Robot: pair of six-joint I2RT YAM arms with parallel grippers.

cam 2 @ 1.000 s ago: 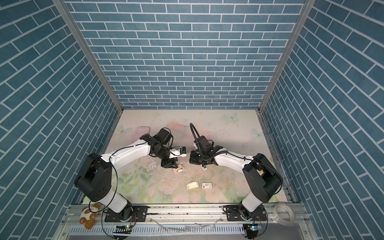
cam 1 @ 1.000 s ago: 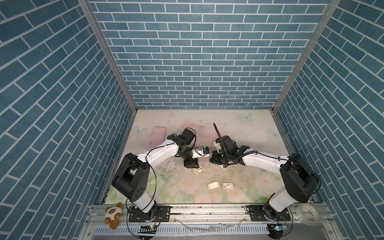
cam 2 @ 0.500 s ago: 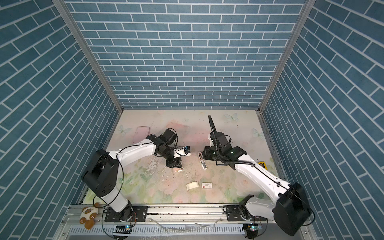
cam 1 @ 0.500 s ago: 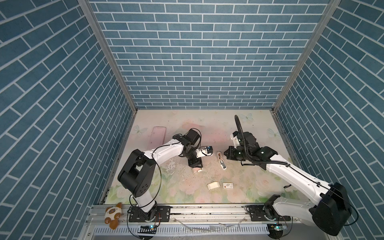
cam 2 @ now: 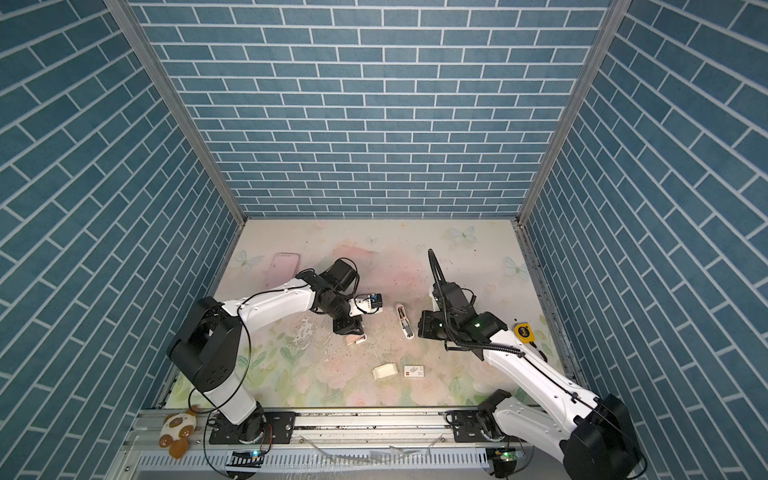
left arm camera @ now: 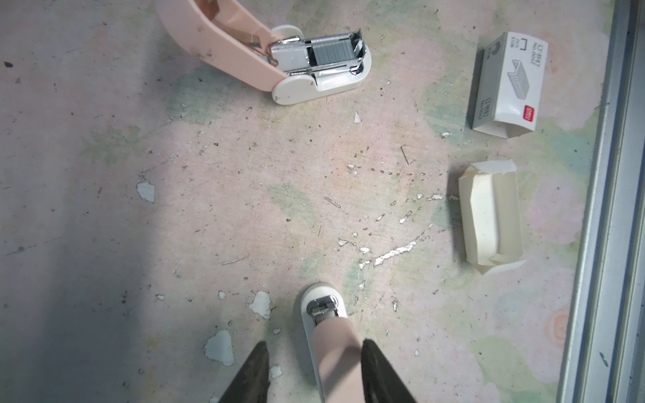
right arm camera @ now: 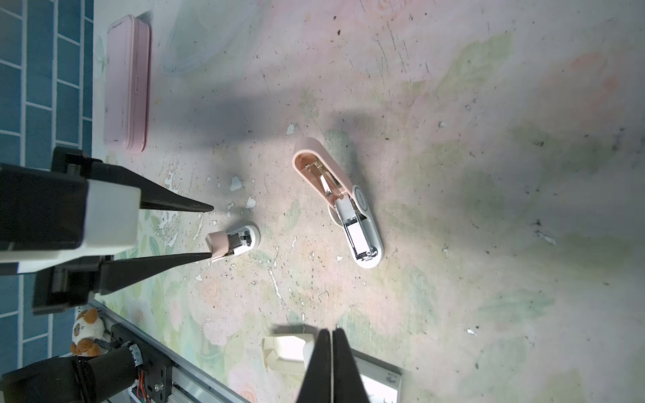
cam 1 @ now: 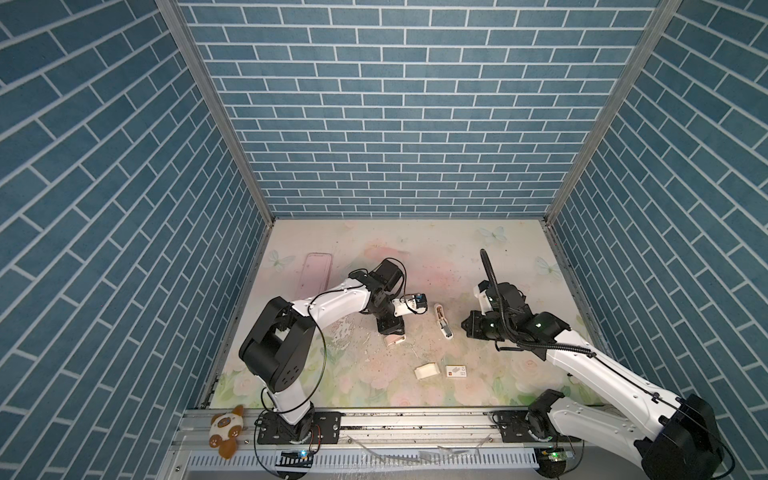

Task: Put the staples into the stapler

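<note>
Near the middle of a top view the open stapler (cam 1: 443, 322) lies flat on the desk (cam 1: 415, 249), its lid swung back. The left wrist view shows the staples (left arm camera: 331, 52) sitting in its metal channel. Lower in the frame, the white tray (cam 1: 427, 370) and red-marked sleeve (cam 1: 456, 371) lie side by side. The left end effector (left arm camera: 314, 342) stands released astride a second stapler (left arm camera: 326, 324), one finger seemingly touching it. The right end effector (right arm camera: 330, 331), just right of the open stapler, is clenched on nothing.
</note>
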